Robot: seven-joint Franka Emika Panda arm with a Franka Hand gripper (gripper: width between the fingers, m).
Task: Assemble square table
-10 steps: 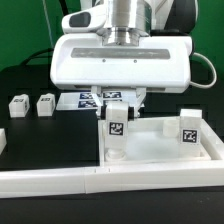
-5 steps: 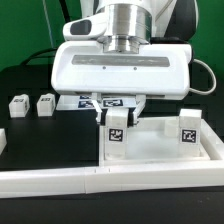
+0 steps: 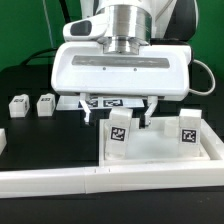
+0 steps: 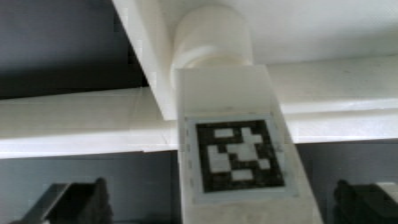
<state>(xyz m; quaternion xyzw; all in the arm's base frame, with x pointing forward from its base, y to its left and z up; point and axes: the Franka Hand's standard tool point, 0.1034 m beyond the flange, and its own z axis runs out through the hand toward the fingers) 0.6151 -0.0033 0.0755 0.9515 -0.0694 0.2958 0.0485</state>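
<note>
Jaws newly parted, the gripper (image 3: 119,118) straddles the leg block (image 3: 118,136) on the table top (image 3: 160,152); a straight lift should avoid nudging it.

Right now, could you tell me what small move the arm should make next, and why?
Probably lift straight up: the pincer stands open, clear of the upright leg on both sides, and that leg stands on the tabletop, so nothing is held.
</note>
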